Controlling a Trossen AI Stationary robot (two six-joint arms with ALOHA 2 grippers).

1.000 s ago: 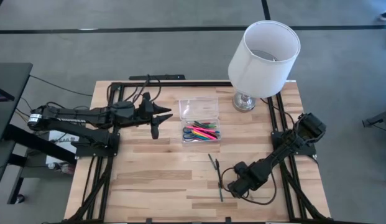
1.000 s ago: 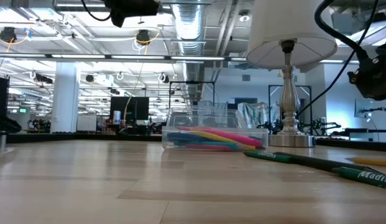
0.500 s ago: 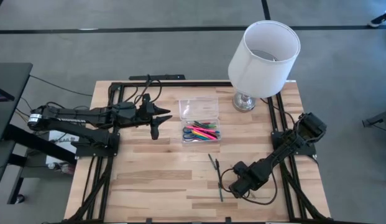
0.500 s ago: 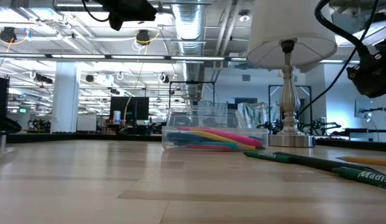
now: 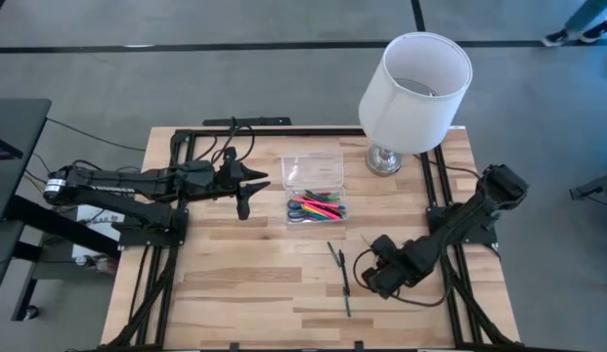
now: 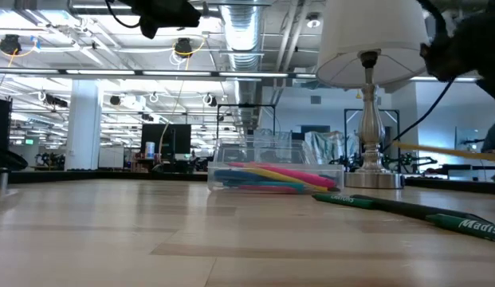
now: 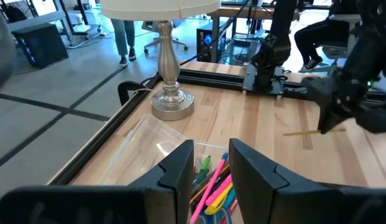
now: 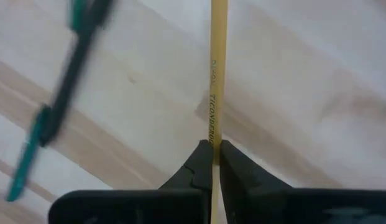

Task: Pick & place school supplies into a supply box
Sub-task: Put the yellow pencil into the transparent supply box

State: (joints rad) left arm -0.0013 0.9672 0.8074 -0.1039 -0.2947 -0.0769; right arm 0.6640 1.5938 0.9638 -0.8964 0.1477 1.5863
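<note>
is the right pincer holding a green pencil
No, the right pincer is shut on a yellow pencil; the green pencils lie on the table.

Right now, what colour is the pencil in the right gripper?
Yellow; the pencil shows best in the right wrist view.

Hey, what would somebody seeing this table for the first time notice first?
Probably the big white lampshade on a chrome base at the far edge of the wooden table. Beside it sits the small clear plastic box filled with bright pens. Nearer the right side, the right gripper is pinching a thin yellow pencil above two green pencils.
</note>
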